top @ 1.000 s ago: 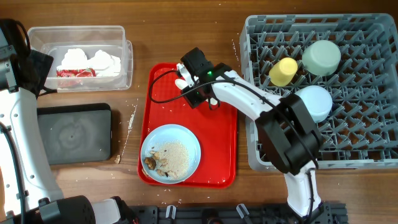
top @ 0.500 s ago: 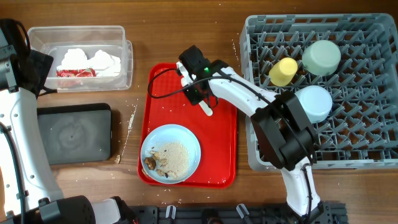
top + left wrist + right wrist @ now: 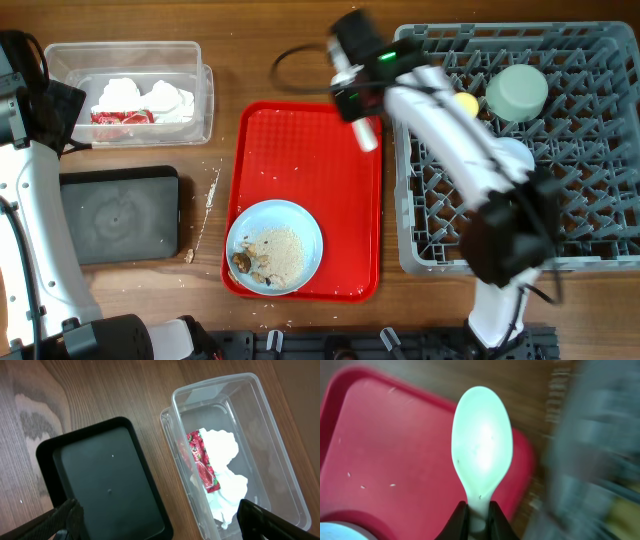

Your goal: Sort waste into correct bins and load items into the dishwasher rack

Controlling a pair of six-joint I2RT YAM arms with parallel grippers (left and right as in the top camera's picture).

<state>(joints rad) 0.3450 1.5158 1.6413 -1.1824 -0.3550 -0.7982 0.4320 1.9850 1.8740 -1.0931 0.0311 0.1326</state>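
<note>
My right gripper (image 3: 352,88) is shut on the white plastic spoon (image 3: 366,133), held above the top right corner of the red tray (image 3: 270,150). In the right wrist view my fingers (image 3: 477,515) pinch the spoon (image 3: 481,455) by its handle. The grey dishwasher rack (image 3: 600,250) holds the yellow cup (image 3: 466,103), the pale green bowl (image 3: 517,92) and a light blue bowl (image 3: 512,152). The light blue plate (image 3: 300,225) with food scraps (image 3: 268,255) sits on the tray. My left gripper (image 3: 155,525) is open above the black tray (image 3: 107,480) and the clear tub (image 3: 270,440), which holds napkins (image 3: 222,470) and the wrapper (image 3: 202,462).
The clear tub (image 3: 60,60) stands at the back left of the wooden table, the black tray (image 3: 120,215) in front of it. Crumbs (image 3: 212,190) lie on the wood between the black tray and the red tray. The fork is not visible.
My right gripper has lifted the spoon off the red tray and swung right and back, toward the rack. The left arm has not moved.
</note>
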